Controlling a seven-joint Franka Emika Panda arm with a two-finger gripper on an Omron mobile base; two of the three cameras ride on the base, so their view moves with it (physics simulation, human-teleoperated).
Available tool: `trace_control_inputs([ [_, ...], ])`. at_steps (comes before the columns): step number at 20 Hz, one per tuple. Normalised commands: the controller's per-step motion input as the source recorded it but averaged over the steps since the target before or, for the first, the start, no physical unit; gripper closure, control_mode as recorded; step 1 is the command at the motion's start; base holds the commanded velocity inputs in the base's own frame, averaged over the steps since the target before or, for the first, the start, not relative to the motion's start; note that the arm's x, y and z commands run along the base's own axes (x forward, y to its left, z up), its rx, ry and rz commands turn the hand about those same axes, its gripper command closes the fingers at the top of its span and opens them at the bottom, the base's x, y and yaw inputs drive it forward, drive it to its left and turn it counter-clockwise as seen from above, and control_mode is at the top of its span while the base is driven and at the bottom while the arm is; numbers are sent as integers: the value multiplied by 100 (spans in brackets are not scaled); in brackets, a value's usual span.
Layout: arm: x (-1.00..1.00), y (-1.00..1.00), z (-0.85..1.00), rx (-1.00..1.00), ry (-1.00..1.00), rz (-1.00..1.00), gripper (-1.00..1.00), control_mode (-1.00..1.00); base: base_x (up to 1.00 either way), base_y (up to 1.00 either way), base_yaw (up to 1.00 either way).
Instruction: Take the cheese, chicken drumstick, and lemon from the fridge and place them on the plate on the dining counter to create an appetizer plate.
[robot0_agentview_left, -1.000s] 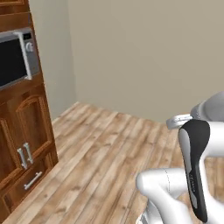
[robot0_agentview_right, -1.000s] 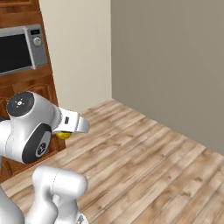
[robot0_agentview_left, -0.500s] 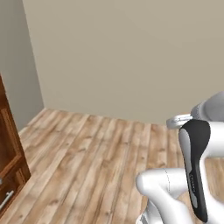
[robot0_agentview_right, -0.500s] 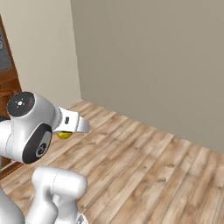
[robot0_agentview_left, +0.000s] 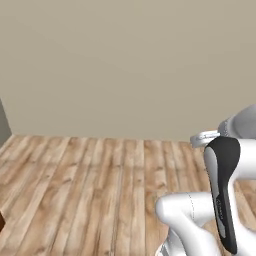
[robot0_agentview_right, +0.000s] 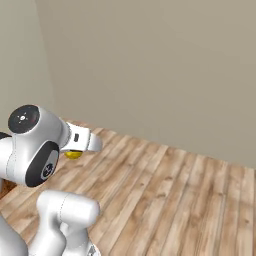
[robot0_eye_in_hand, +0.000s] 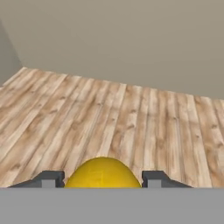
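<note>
Lemon (robot0_eye_in_hand: 102, 173) — lower half cut off — between claw (robot0_eye_in_hand: 102, 179) fingertips.

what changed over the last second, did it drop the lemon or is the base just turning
The base has turned: the wooden cabinets and microwave slid out of both base views, leaving the beige wall and wood floor. That is camera motion, not things moving. The lemon stayed between the fingers of the pincer, and the arm kept its folded pose.

Even, soft rendered light, no glare, faint shadows, slightly blurry low-resolution textures, no edge distortion
</note>
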Motion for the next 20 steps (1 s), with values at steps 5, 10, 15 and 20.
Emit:
trace_control_inputs([
  [5,0,0,0,0,0,0,100,100,20,-12,-38],
  [10,0,0,0,0,0,0,100,100,33,-3,-40],
  [15,0,0,0,0,0,0,100,100,31,-2,-43],
  [20,0,0,0,0,0,0,100,100,34,0,-43],
])
